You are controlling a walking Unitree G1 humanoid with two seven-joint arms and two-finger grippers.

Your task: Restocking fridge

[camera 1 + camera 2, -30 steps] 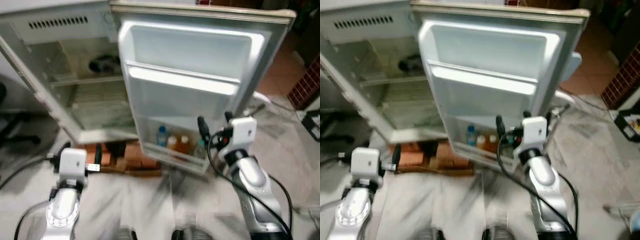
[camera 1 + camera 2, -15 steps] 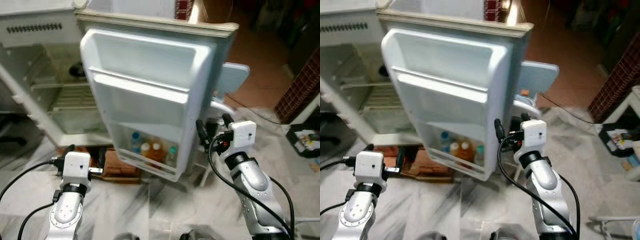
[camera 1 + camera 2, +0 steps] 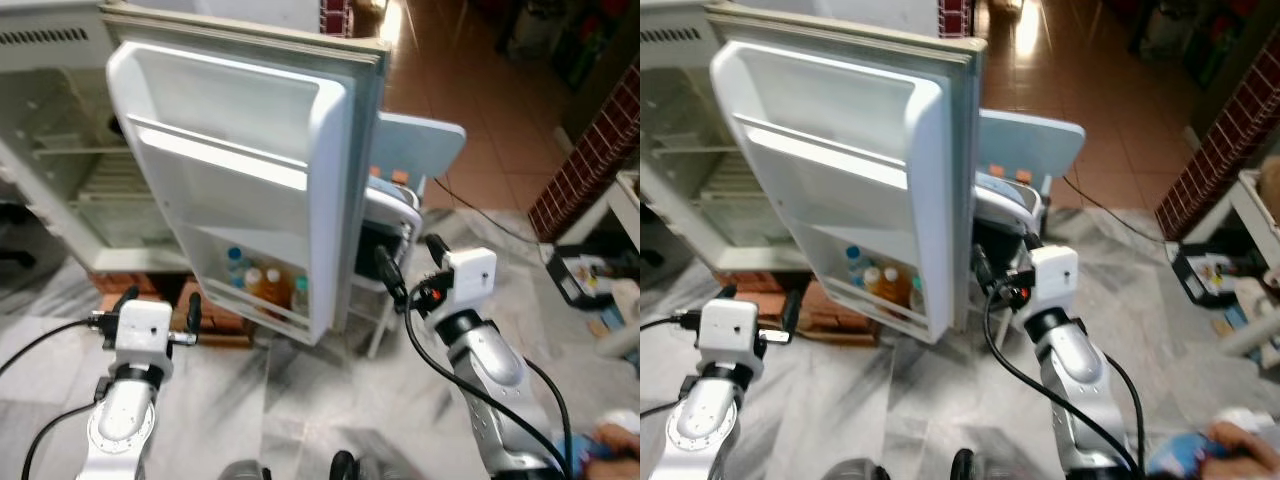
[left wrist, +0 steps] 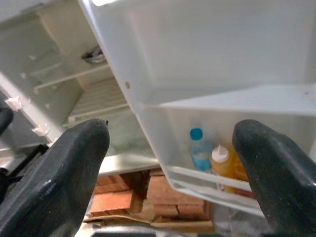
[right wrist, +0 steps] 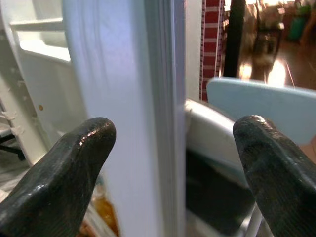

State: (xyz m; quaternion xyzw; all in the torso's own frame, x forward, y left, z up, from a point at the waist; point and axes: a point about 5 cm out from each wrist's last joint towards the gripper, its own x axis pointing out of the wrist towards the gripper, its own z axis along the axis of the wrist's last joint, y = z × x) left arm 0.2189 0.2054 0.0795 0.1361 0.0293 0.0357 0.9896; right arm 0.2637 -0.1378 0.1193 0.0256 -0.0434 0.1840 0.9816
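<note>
Fridge door [image 3: 240,170] open w/ bottles [image 3: 262,285] in bottom rack, just ahead of left gripper [image 3: 160,305]. Both grippers spread, empty; right gripper [image 3: 412,268] near door edge. Step: fetching stock; next needs an item to grab.

Grey marble floor [image 3: 300,390] near; far right, orange tiles [image 3: 480,110] shine; pale blue chair [image 3: 425,150] between.
</note>
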